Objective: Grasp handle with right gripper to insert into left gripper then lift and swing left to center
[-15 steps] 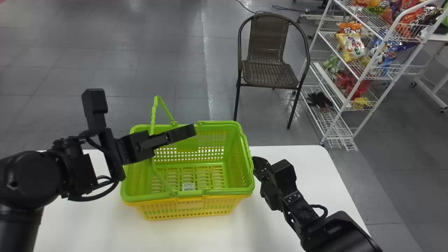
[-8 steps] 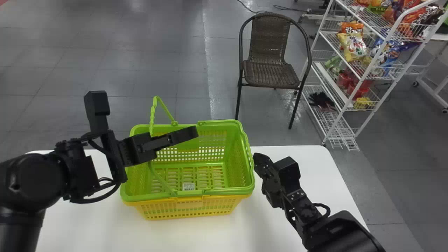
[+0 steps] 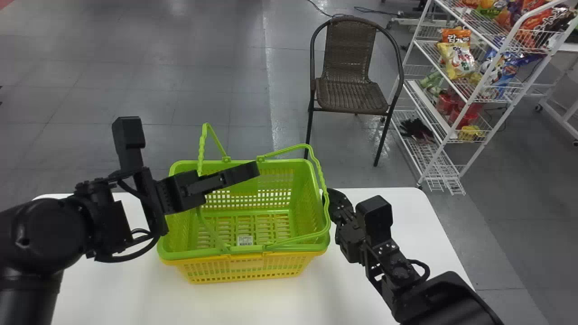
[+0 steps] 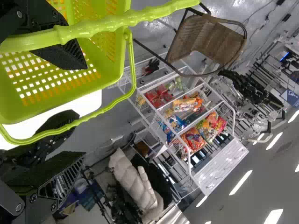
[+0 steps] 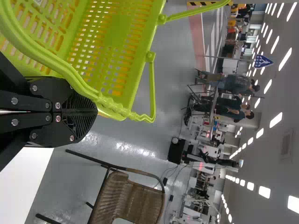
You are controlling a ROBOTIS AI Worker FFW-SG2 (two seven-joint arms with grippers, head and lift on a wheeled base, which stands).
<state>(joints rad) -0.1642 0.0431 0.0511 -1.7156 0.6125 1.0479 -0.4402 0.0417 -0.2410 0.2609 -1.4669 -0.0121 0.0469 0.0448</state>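
The green basket (image 3: 246, 253) is nested in a yellow one (image 3: 244, 271). Over its left part is my left gripper (image 3: 219, 181), beside the raised left handle (image 3: 202, 153). In the left wrist view my left gripper (image 4: 70, 114) has its fingers spread wide, and the left handle (image 4: 112, 22) crosses one of them. My right gripper (image 3: 335, 203) is outside the basket's right end, close to the partly raised right handle (image 3: 324, 189). In the right wrist view my right gripper (image 5: 78, 112) has its fingers together, with the right handle (image 5: 77, 79) running alongside them.
The baskets stand on a white table (image 3: 379, 289). Beyond it is a wicker chair (image 3: 350, 95), and at the right stands a white wire shelf (image 3: 474, 90) with snack bags.
The right handle has swung up from the basket rim. My right gripper has moved slightly upward in the head view. The left arm shows only a slight shift to the right.
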